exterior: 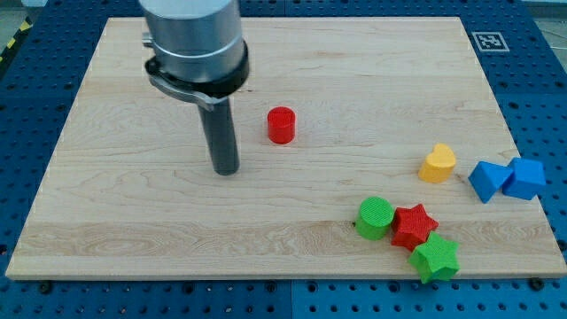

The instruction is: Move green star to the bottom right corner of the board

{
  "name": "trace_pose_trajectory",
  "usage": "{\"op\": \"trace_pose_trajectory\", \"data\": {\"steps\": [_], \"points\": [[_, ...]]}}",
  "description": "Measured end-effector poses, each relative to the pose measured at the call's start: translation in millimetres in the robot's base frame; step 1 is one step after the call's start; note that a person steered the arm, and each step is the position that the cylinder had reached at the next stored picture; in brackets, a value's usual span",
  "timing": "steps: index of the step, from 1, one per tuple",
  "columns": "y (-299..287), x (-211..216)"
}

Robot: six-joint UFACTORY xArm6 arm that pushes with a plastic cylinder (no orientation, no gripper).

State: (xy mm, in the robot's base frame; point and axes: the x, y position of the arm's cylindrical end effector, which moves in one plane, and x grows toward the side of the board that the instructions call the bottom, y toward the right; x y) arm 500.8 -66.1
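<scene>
The green star [435, 258] lies near the bottom edge of the wooden board [133, 213], right of centre. It touches the red star [414, 225] just above it, which touches the green cylinder [376, 217] on its left. My tip [227, 169] rests on the board far to the left of these blocks, left of and a little below the red cylinder [282, 124], apart from every block.
A yellow block [438, 164] sits at the view's right. Two blue blocks [488, 180] [527, 177] lie side by side near the board's right edge. A black-and-white marker [488, 41] is at the top right corner.
</scene>
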Motion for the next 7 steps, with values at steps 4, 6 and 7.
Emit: {"op": "trace_pose_trajectory", "data": {"steps": [4,6,7], "points": [[37,21],[50,89],[55,102]]}}
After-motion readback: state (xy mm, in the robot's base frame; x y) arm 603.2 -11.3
